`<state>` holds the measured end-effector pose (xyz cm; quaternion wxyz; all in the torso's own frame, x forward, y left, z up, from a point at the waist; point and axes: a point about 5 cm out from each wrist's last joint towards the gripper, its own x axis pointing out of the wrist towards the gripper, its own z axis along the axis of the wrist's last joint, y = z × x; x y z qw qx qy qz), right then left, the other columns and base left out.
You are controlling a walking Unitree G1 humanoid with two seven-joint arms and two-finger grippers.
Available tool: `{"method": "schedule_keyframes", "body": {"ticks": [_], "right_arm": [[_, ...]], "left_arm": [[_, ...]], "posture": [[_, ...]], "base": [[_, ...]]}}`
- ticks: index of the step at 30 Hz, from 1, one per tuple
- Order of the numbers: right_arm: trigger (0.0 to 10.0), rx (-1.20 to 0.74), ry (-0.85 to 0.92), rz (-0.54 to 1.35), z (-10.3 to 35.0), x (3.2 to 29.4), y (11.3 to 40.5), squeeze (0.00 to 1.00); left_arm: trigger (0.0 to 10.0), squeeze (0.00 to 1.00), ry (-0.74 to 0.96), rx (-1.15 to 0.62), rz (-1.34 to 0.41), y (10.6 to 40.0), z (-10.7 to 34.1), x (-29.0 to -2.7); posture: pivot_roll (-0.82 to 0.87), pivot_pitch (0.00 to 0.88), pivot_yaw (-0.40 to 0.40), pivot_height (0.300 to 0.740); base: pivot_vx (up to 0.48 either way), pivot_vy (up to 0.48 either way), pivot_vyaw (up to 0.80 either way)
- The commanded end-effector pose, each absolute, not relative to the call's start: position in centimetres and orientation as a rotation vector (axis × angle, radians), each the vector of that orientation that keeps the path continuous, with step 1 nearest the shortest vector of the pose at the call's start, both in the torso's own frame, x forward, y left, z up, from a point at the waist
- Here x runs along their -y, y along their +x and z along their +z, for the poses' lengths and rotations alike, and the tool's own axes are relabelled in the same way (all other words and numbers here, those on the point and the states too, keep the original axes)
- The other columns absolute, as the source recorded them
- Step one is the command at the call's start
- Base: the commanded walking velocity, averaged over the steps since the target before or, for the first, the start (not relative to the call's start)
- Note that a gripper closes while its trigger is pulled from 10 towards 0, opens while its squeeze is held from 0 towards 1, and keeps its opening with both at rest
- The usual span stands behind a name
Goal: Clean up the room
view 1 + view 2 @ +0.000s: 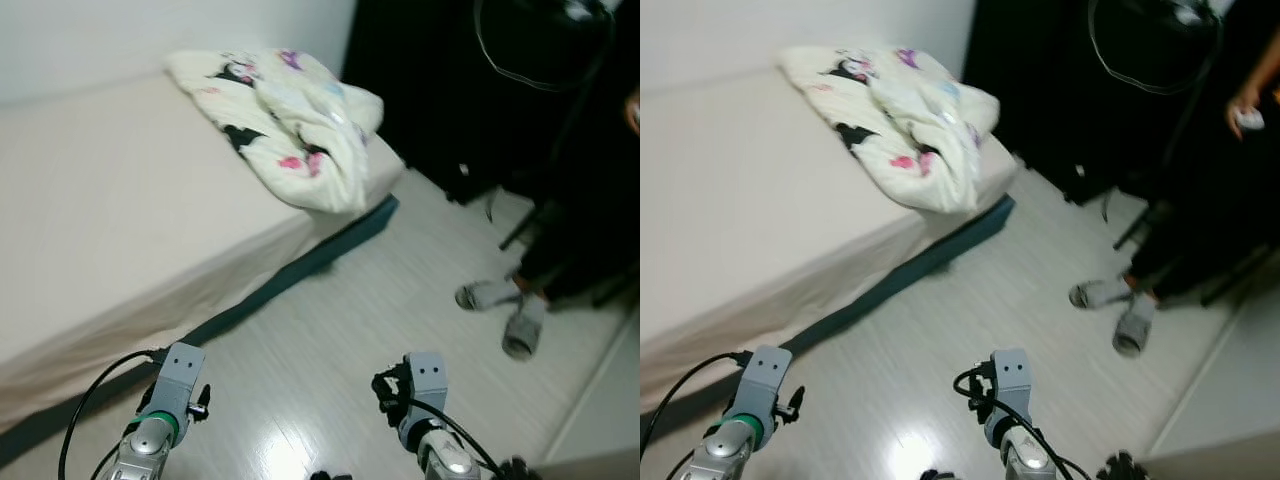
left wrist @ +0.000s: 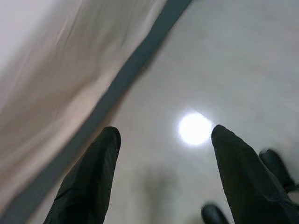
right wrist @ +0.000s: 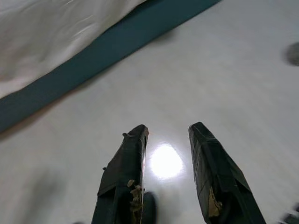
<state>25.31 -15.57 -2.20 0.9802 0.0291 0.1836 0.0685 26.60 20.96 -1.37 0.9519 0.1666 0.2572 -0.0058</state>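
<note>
Bed (image 1: pixel 110 200) takes up the robot's left side of the room, bare cream sheet, dark teal base running along the floor edge. At its far corner, against the wall, lies a crumpled printed blanket (image 1: pixel 285 120), one fold hanging over the bed's edge. That looks like the item to tidy.

Pale floor (image 1: pixel 370 300) with a lamp glare between the arms. A person stands at the right in dark clothes, feet in grey slippers (image 1: pixel 505 310), near the dark furniture.

Left pincer (image 2: pixel 161 172) hangs low over the floor beside the bed base, fingers wide apart, holding nothing. Right pincer (image 3: pixel 168 177) also over the floor, fingers parted somewhat less, empty.

Judgement: the step in hand is the approach to the blanket; both arms are well short of it. To do it well, walk along the bed's edge toward the far corner, keep clear of the person's feet, stop square to the blanket, then raise both pincers and take it at two separated points so it can be spread flat rather than dragged in a lump.
</note>
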Motion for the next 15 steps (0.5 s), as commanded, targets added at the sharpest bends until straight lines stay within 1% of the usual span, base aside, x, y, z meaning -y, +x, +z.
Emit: {"method": "schedule_keyframes", "body": {"ticks": [1, 5, 6, 7, 8, 11, 15], "right_arm": [[10.0, -0.368, 0.07, 0.11, -2.3, 16.2, 25.0, 0.0], [10.0, -0.265, 0.075, 0.081, -0.8, 17.5, 25.9, 0.0], [10.0, -0.265, 0.075, 0.081, -0.8, 17.5, 25.9, 0.0], [10.0, -0.222, 0.078, 0.069, -0.2, 17.9, 26.2, 0.0], [10.0, -0.222, 0.078, 0.069, -0.2, 17.9, 26.2, 0.0], [10.0, -0.139, 0.087, 0.039, 1.2, 18.7, 26.8, 0.0], [10.0, -0.093, 0.096, 0.026, 2.0, 18.9, 27.2, 0.0]], "left_arm": [[10.0, 0.0, 0.36, -0.533, -0.045, 26.1, -1.8, -20.8], [10.0, 0.0, 0.379, -0.415, -0.127, 27.6, 0.2, -20.1], [10.0, 0.0, 0.379, -0.415, -0.127, 27.6, 0.2, -20.1], [10.0, 0.0, 0.378, -0.37, -0.163, 28.1, 1.0, -19.7], [10.0, 0.0, 0.378, -0.37, -0.163, 28.1, 1.0, -19.7], [10.0, 0.0, 0.372, -0.294, -0.23, 28.8, 2.5, -18.4], [10.0, 0.0, 0.359, -0.263, -0.258, 29.2, 3.1, -17.7]], "posture": [[0.04, 0.077, -0.007, 0.74], [0.04, 0.077, 0.004, 0.74], [0.04, 0.077, 0.004, 0.74], [0.04, 0.077, 0.008, 0.74], [0.04, 0.077, 0.008, 0.74], [0.03, 0.082, 0.02, 0.74], [0.03, 0.085, 0.029, 0.74]], "base": [[0.0, 0.0, -0.78], [0.0, 0.0, -0.78], [0.0, 0.0, -0.78], [0.0, 0.0, -0.78], [0.0, 0.0, -0.78], [0.0, 0.0, -0.78], [0.0, 0.0, -0.78]]}}
